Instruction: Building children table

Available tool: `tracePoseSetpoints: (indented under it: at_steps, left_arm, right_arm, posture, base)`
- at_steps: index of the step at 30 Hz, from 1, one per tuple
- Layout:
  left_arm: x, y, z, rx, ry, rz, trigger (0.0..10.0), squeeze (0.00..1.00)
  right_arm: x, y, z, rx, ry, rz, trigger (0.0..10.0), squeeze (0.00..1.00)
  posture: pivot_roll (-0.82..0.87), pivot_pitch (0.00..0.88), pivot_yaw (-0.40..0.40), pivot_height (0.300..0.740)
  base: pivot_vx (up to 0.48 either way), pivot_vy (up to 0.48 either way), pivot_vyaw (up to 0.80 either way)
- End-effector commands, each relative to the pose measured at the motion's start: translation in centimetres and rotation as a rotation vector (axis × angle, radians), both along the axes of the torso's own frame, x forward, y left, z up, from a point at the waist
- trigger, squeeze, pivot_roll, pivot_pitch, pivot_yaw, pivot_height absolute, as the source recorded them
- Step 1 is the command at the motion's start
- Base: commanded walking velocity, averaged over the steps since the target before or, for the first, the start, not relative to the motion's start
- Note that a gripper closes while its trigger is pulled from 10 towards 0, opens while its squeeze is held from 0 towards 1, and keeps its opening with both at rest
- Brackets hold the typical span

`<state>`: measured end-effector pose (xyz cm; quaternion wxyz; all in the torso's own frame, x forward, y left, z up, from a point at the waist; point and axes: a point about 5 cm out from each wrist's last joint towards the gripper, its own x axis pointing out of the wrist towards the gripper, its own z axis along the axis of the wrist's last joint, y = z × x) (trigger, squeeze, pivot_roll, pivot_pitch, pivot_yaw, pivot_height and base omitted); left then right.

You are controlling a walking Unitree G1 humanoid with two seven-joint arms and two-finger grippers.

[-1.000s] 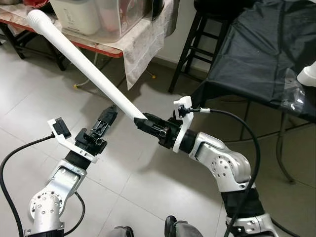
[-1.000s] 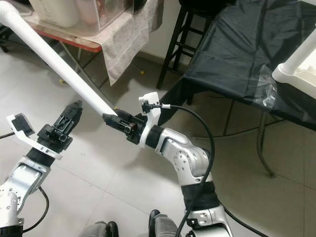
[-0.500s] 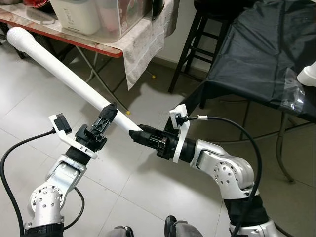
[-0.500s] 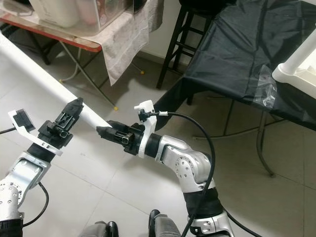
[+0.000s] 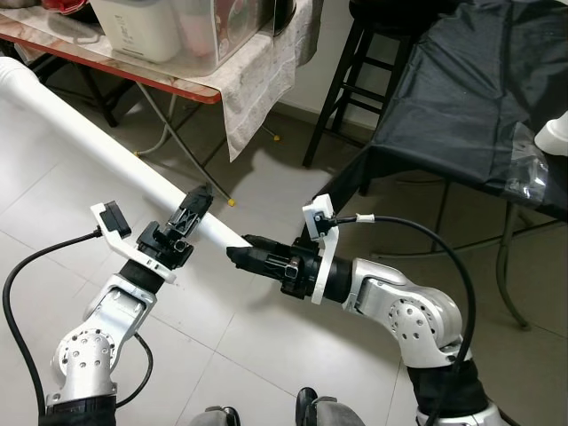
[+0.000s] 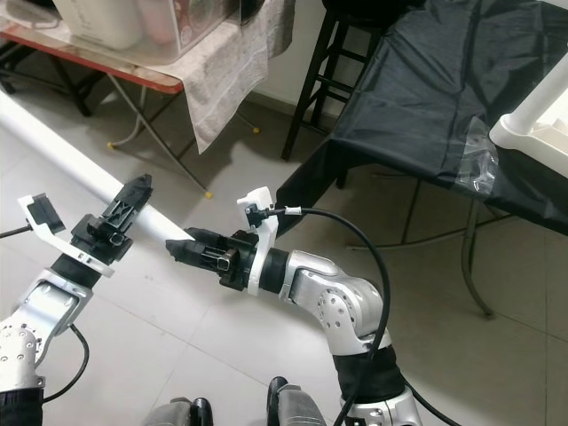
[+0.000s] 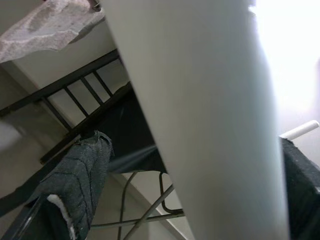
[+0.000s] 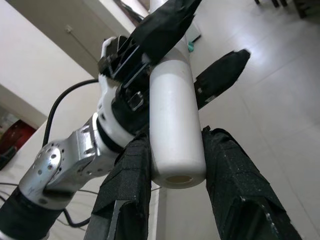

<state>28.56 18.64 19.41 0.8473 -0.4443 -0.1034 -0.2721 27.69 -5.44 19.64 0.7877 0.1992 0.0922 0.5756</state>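
A long white table leg slants from the far left down to the middle, above the tiled floor. My right gripper is shut on its near end; in the right wrist view the leg's end sits pinched between both padded fingers. My left gripper is open, its fingers on either side of the leg a little up from that end. In the left wrist view the leg runs between the fingers, with a gap on one side.
A folding table with a cloth and plastic containers stands at the back left, over the leg's far end. A black stool and a black-covered table with a white piece stand at the right.
The right gripper has moved left and toward me, swinging the leg's far end down and left. The leg now lies between the left gripper's fingers instead of beside them.
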Motion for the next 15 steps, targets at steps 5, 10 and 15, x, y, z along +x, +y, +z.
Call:
tracePoseSetpoints:
  at_steps: [5, 10, 15]
  left_arm:
    - [0.3, 1.1, -0.7, 0.011, 0.045, 0.060, 10.0, 0.00]
    - [0.7, 1.8, -0.9, 0.001, 0.064, 0.108, 0.0, 0.00]
    - [0.8, 2.2, -1.0, -0.011, 0.066, 0.132, 0.0, 0.00]
  right_arm:
    - [-0.9, 0.3, 0.2, 0.025, 0.000, 0.039, 10.0, 0.00]
    - [-1.0, 0.3, 0.1, 0.020, -0.002, 0.036, 10.0, 0.00]
    - [-1.0, 0.3, -0.1, -0.007, -0.014, 0.018, 10.0, 0.00]
  posture:
    - [0.00, 0.280, -0.028, 0.734]
    - [0.00, 0.281, -0.028, 0.734]
    - [0.00, 0.281, -0.028, 0.734]
  base:
    - [0.000, 0.000, 0.00]
    - [0.000, 0.000, 0.00]
    - [0.000, 0.000, 0.00]
